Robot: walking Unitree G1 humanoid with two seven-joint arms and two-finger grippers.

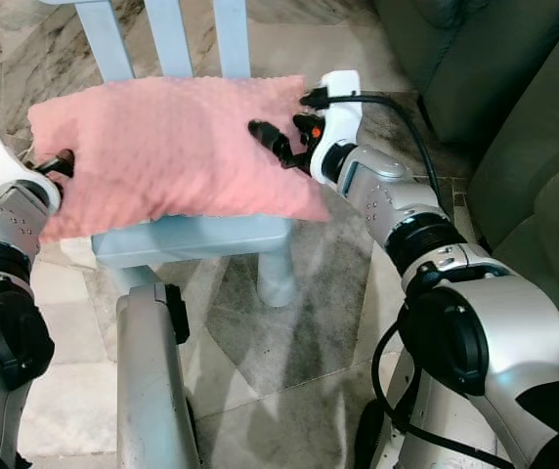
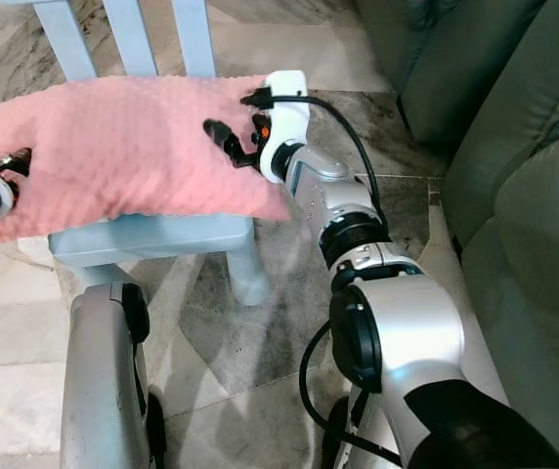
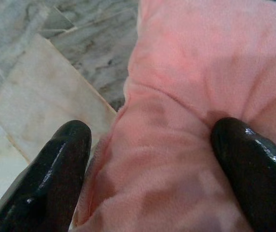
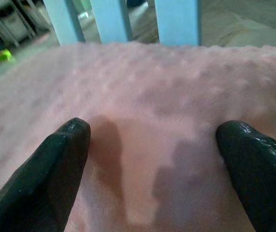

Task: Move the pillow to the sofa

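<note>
A pink dimpled pillow (image 1: 172,147) lies on the seat of a light blue chair (image 1: 192,239) straight ahead of me. My left gripper (image 1: 60,164) is at the pillow's left end, open, with its two black fingers (image 3: 61,164) set wide on either side of the pillow's edge. My right gripper (image 1: 272,142) is at the pillow's right end, open too, its fingertips (image 4: 65,150) spread against the top of the fabric. The dark green sofa (image 1: 534,147) stands to my right.
The chair's back slats (image 1: 167,34) rise behind the pillow. Its front leg (image 1: 278,278) stands on the marble tile floor (image 1: 289,342). A black cable (image 1: 411,122) loops from my right wrist. The sofa's edge is close to my right arm.
</note>
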